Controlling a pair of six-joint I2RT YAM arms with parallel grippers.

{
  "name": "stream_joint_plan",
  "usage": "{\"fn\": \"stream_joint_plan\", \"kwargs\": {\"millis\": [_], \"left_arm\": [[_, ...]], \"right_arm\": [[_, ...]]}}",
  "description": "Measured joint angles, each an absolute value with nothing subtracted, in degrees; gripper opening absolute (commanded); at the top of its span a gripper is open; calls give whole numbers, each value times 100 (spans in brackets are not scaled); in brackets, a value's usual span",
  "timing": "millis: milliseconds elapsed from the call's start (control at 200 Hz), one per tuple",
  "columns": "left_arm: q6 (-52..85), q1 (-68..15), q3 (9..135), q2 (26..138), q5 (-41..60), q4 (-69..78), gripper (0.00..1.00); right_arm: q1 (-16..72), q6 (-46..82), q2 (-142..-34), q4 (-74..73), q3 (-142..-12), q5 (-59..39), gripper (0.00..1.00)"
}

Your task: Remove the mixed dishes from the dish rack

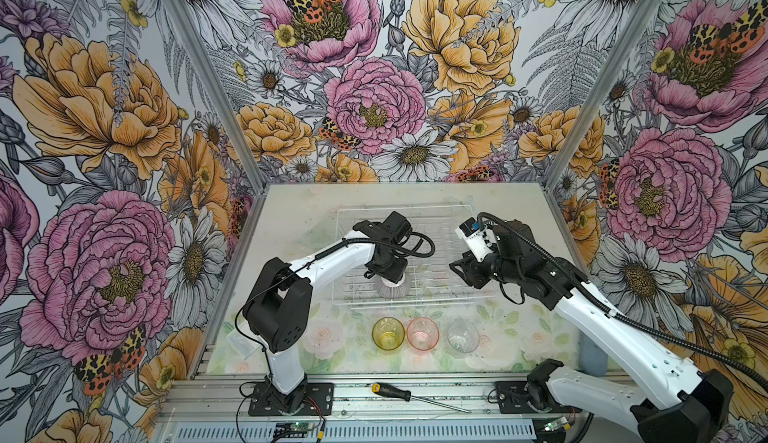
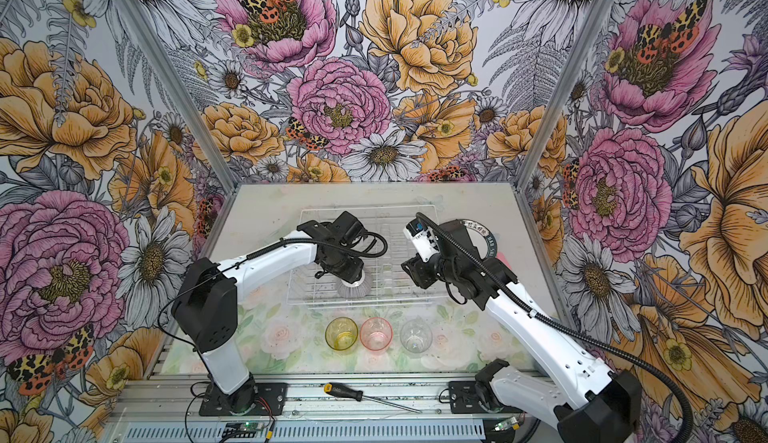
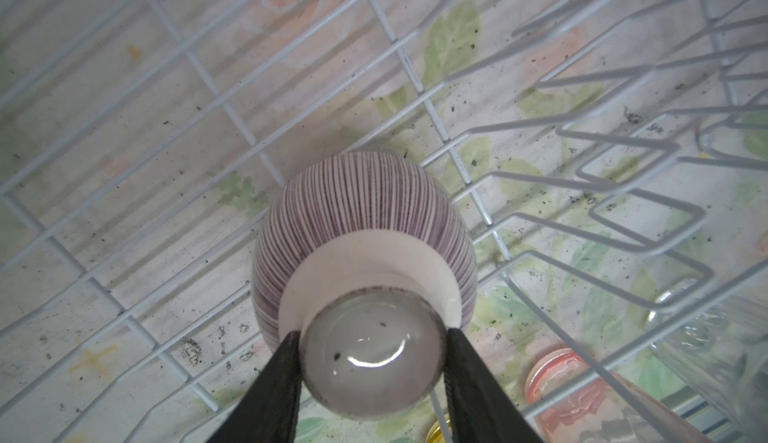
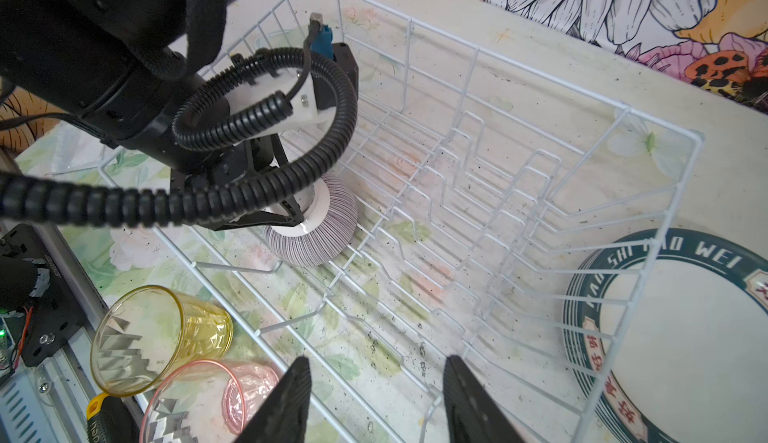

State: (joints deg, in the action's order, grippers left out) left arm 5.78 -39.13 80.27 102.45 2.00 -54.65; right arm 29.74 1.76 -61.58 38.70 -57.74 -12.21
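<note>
**Position.** The bowl point(image 3: 361, 208) is sitting upside down on the grid base of the rack point(image 4: 478, 49), near the front side and just beside the divider prongs.

**Left gripper.** The left gripper point(image 3: 372, 332) is bearing on the bowl from above. Its fingers point(image 3: 274, 382) are lying against opposite sides of the white foot point(image 3: 374, 362). How firmly they are pinching is not showing.

**Right gripper.** The right gripper point(image 4: 378, 360) is hovering above the rack's right side, jaws spread and holding nothing.

**Progress.** Three tumblers point(image 1: 422, 333) are standing on the table point(image 1: 291, 220) in front of the rack, and a plate point(image 4: 685, 337) is lying beside it. The bowl is therefore looking like the last item.

**Recommendation.** The foot is looking shallow and glossy, so the grip should be seating low and square on it before any lift. The lift should be going straight up, keeping the bowl level and clearing both the prongs and the front wire.
</note>
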Motion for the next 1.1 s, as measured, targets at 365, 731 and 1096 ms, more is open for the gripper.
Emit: {"fn": "stream_joint_plan", "kwargs": {"millis": [365, 731, 1096], "left_arm": [[541, -3667, 8025, 10200, 305, -5553, 41], [451, -3465, 8040, 9974, 589, -5579, 41], [429, -3197, 8058, 9776, 1022, -5531, 41]], "right_arm": [[2928, 456, -6276, 3459, -5636, -1621, 53], [2816, 760, -6670, 3048, -5443, -2408, 54], [2644, 1135, -7074, 2580, -5151, -3437, 53]]}}
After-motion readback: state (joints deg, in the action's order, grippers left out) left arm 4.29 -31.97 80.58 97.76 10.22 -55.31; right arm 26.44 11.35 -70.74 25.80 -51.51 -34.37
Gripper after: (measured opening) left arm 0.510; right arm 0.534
